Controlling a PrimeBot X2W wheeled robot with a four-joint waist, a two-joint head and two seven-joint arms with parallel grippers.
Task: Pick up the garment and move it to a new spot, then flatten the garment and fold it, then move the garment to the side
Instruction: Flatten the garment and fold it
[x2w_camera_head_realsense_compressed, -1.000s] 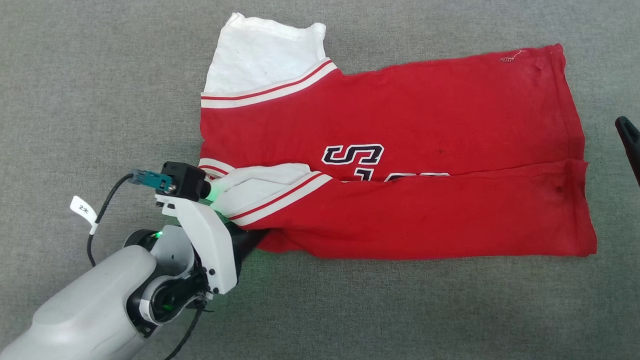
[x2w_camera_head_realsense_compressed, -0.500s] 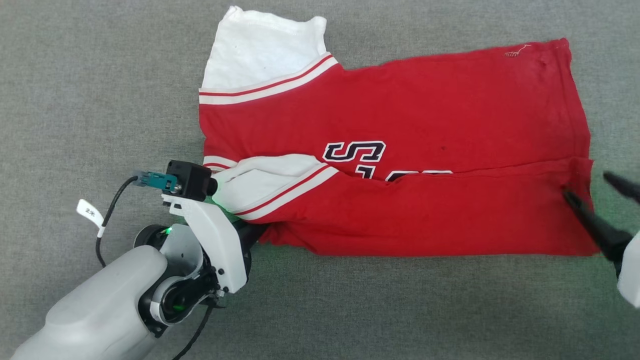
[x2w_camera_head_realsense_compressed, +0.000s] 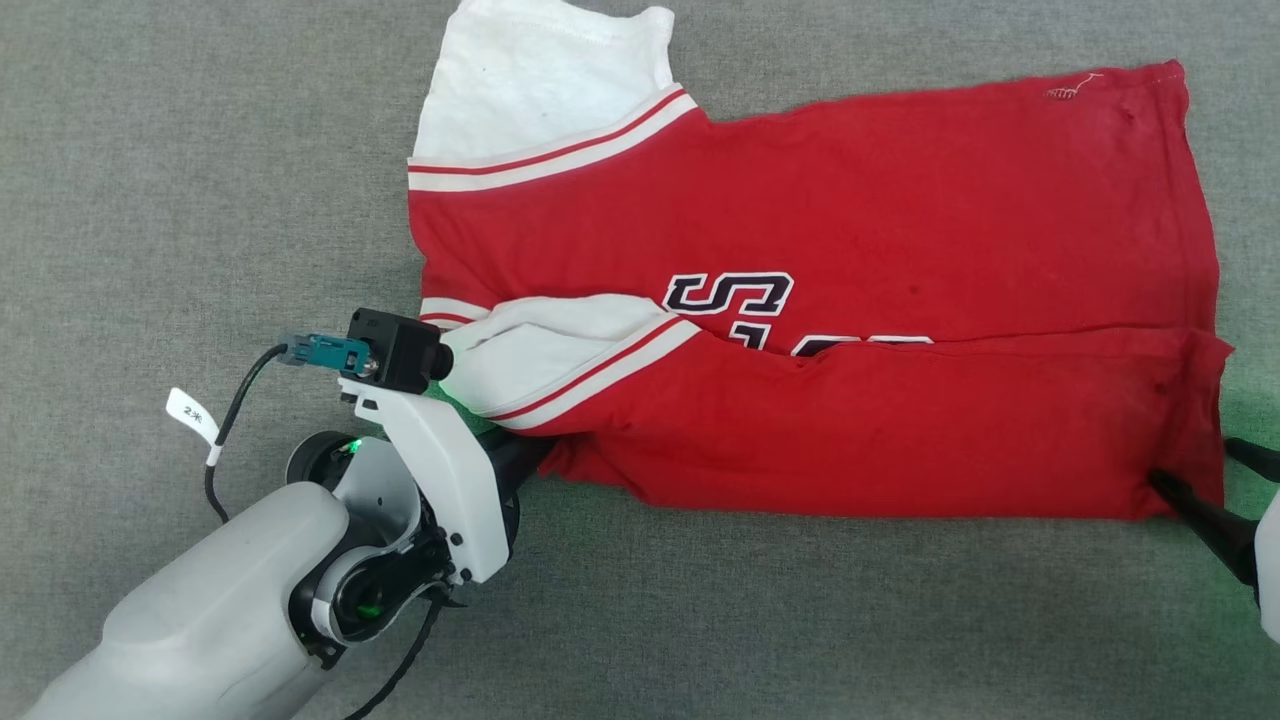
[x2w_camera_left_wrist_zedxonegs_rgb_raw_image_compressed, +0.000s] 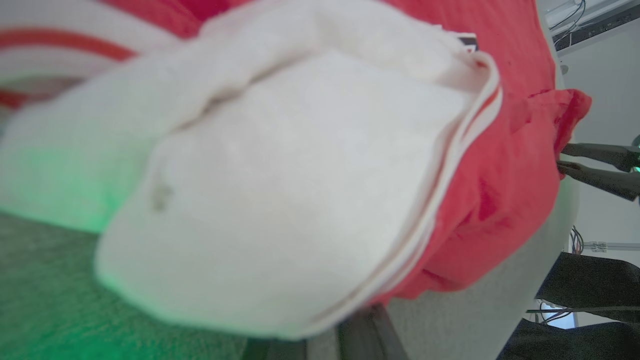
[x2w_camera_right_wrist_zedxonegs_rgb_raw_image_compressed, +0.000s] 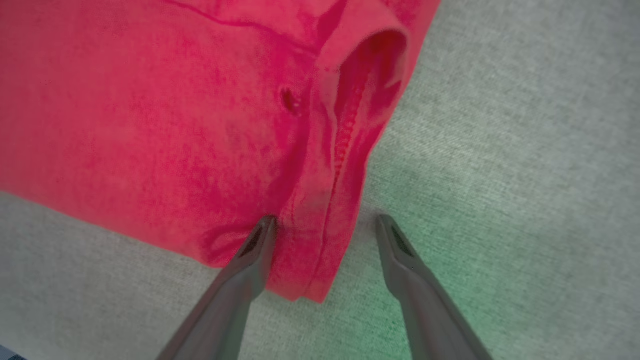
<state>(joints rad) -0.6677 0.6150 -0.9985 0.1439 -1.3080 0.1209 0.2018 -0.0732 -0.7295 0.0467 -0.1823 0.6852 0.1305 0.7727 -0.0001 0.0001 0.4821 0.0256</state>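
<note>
red T-shirt lay on grey cloth surface, near side folded over | left gripper pinched together on its near-left edge under the folded white sleeve | right gripper spread, straddling near-right hem corner

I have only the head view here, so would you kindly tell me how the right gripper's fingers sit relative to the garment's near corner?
Observer: In the right wrist view the right gripper stands open astride the hemmed corner of the garment. One fingertip rests on the red cloth, and the other is on the grey surface.
Operator: Thank you. And what does the left wrist camera show of the left gripper?
Observer: The white sleeve bulges right over the left gripper, which is shut with its tips tucked under the cloth.
</note>
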